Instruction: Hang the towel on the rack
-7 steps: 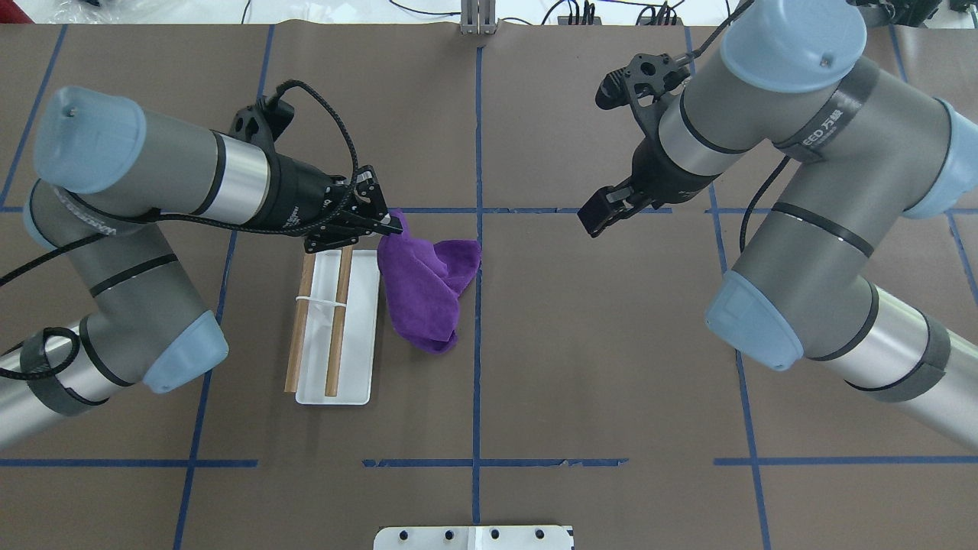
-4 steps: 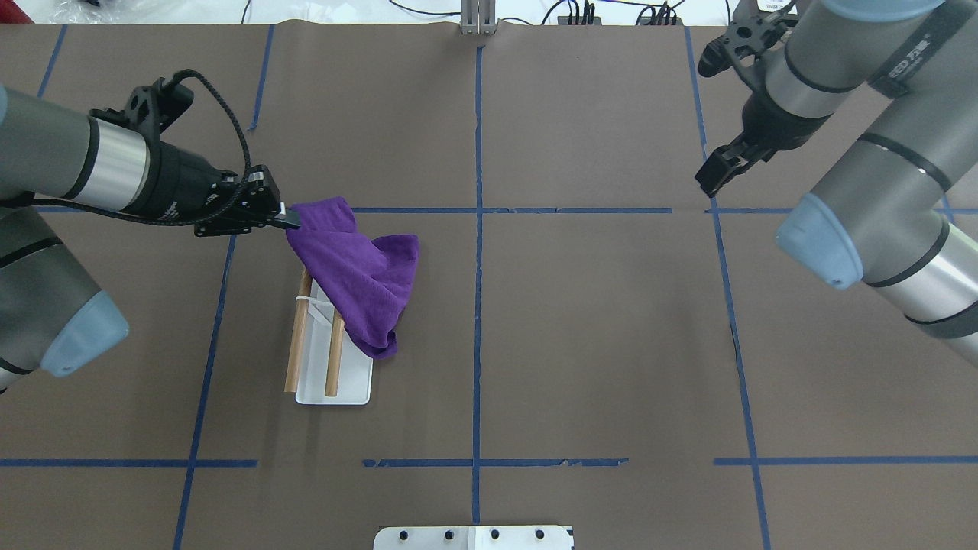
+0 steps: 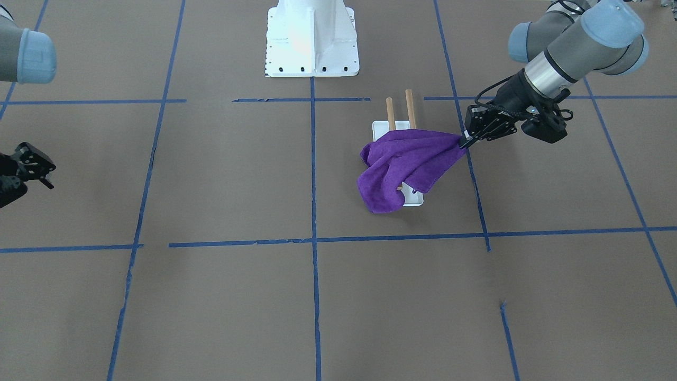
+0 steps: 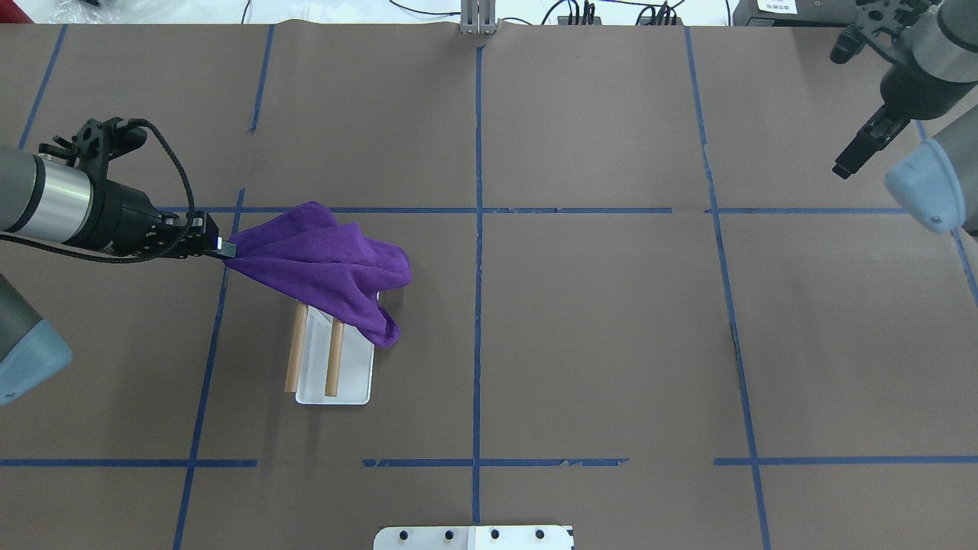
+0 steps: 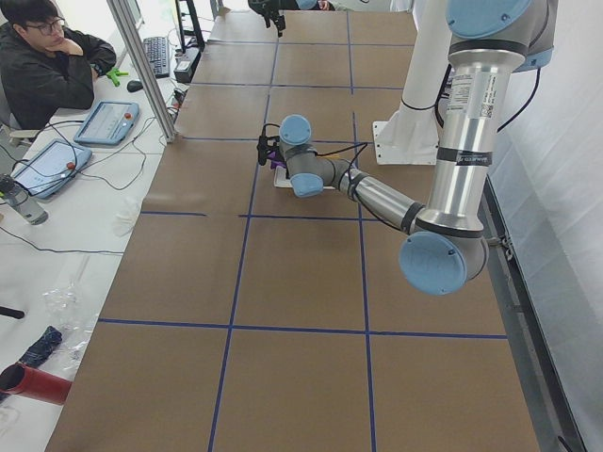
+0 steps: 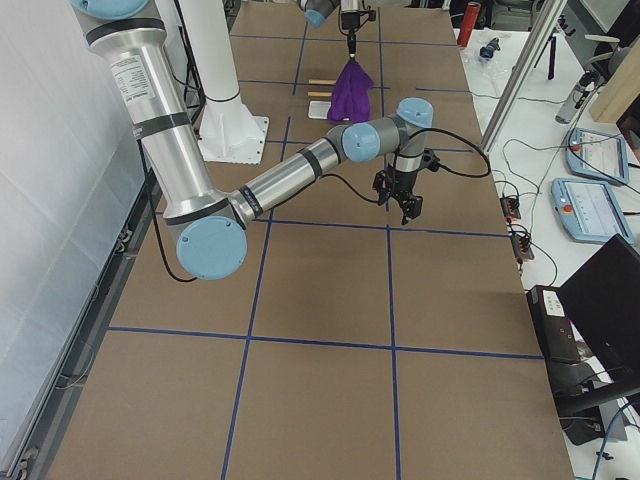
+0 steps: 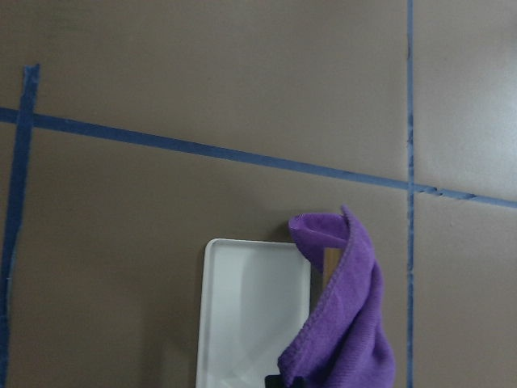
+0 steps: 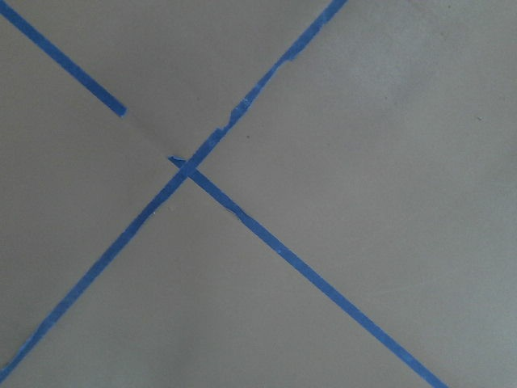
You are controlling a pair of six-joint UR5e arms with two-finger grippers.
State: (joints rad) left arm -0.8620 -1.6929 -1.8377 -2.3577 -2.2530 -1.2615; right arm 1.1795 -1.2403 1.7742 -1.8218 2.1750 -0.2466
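Observation:
A purple towel [image 4: 321, 260] lies draped across the far end of the rack, over its two wooden dowels [image 4: 333, 359], with one end hanging past the white base [image 4: 353, 382]. My left gripper [image 4: 221, 246] is shut on the towel's corner and holds it taut to the left of the rack. From the front, the towel [image 3: 407, 159] covers the rack's near half, with the left gripper [image 3: 464, 142] beside it. The left wrist view shows the towel [image 7: 347, 323] over the base [image 7: 250, 315]. My right gripper [image 4: 842, 168] is far right, empty, its jaws apparently apart.
The large white bolted pedestal [image 3: 312, 37] stands at the robot's side, behind the rack. Blue tape lines [image 4: 477, 229] cross the brown table. An operator [image 5: 42, 66] sits beyond the table's far edge with tablets and cables.
My left gripper has pulled the towel leftward, from beside the rack to across the dowels. The right arm has withdrawn to the far right corner.

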